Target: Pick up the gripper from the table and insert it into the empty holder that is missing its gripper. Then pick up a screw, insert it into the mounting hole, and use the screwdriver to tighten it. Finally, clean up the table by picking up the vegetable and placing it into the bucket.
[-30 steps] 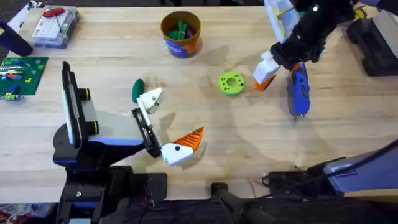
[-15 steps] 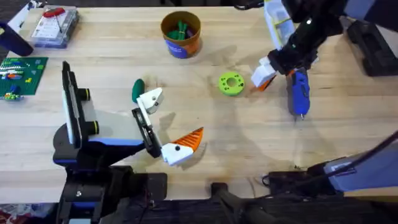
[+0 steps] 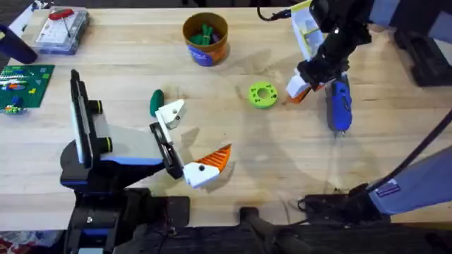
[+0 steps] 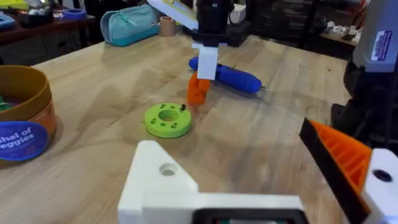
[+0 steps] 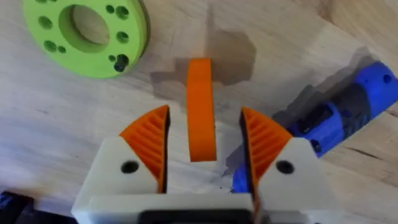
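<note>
The loose gripper [image 5: 200, 109], an all-orange wedge, lies on the wood [image 3: 299, 92] beside the blue screwdriver [image 3: 340, 106]. My right gripper [image 5: 205, 143] stands open over it, an orange pad [image 5: 149, 146] on each side and not touching. My left gripper [image 3: 194, 137] is open: one jaw is the empty holder [image 4: 163, 180], bare white with a round hole, the other carries an orange tip [image 4: 342, 158]. The dark green vegetable [image 3: 156, 101] lies just behind the empty holder [image 3: 174, 111]. The bucket [image 3: 205, 37] stands at the back centre.
A lime-green ring [image 3: 263, 94] with a small dark peg in one hole [image 4: 183, 107] lies left of the loose piece. A clear parts box [image 3: 62, 28] and a green board [image 3: 25, 81] sit far left. A yellow-white box [image 3: 311, 25] and black gear [image 3: 424, 49] stand at the back right.
The right arm has swung a little left and its gripper now sits straddling the loose orange piece. The left arm and the other objects have stayed put.
</note>
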`<state>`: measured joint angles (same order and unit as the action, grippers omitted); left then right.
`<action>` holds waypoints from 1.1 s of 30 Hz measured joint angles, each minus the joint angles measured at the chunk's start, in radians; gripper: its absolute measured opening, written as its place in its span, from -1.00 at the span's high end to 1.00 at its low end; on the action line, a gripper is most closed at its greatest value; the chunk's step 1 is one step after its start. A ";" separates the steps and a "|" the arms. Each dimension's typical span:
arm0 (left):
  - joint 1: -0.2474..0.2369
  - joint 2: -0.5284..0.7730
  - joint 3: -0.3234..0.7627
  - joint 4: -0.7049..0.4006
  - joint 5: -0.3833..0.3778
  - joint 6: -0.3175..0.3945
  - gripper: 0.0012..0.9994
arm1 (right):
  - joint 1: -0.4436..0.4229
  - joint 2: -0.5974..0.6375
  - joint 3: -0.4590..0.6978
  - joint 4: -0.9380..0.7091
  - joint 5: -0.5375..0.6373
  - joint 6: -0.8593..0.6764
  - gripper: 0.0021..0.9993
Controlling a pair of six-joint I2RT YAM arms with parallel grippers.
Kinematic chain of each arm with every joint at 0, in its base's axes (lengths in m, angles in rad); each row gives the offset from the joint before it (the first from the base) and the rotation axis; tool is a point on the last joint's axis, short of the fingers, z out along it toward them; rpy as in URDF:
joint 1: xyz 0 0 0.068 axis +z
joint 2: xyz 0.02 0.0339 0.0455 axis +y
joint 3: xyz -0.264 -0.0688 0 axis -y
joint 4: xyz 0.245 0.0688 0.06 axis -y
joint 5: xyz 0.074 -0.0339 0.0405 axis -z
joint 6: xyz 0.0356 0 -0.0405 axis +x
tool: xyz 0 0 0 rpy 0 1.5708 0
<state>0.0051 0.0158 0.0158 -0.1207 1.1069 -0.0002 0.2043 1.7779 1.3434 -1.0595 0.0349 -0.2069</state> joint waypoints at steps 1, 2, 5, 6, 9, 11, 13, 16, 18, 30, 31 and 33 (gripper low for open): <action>0.000 0.000 0.000 0.000 0.000 0.000 -0.97 | 0.000 0.000 0.000 0.000 0.000 0.001 -0.11; 0.000 0.000 0.000 0.000 0.000 0.000 -0.97 | 0.000 0.000 0.000 -0.001 0.000 0.001 -0.01; 0.000 0.000 0.000 0.000 0.000 0.000 -0.97 | 0.000 0.000 0.000 -0.003 -0.001 -0.001 0.20; 0.000 0.000 0.000 0.000 0.000 0.000 -0.97 | 0.000 0.000 0.000 -0.004 -0.001 -0.002 0.33; 0.000 0.000 0.000 0.000 0.000 0.000 -0.97 | 0.000 0.000 0.000 -0.006 -0.002 -0.005 0.89; 0.000 0.000 0.000 0.000 0.000 0.000 -0.97 | 0.000 0.000 0.000 -0.006 -0.003 -0.004 0.98; 0.000 0.000 0.000 0.000 0.000 0.000 -0.97 | 0.000 0.000 0.000 -0.006 -0.003 -0.004 0.98; 0.000 0.000 0.000 0.000 0.000 0.000 -0.97 | 0.000 0.000 0.000 -0.005 -0.003 -0.005 0.99; 0.000 0.000 0.000 0.000 0.000 0.000 -0.97 | 0.000 0.000 0.000 -0.005 -0.003 -0.007 0.99; 0.000 0.000 0.000 0.000 0.000 0.000 -0.97 | 0.000 -0.121 0.059 -0.074 -0.014 0.026 0.99; 0.000 0.000 0.000 0.000 0.000 0.000 -0.97 | 0.000 -0.144 0.078 -0.092 -0.016 0.039 0.99; 0.000 0.000 0.000 0.000 0.000 0.000 -0.97 | 0.000 -0.190 0.109 -0.115 -0.033 0.056 0.99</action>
<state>0.0051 0.0158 0.0158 -0.1207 1.1065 -0.0002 0.2043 1.5883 1.4523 -1.1740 0.0021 -0.1511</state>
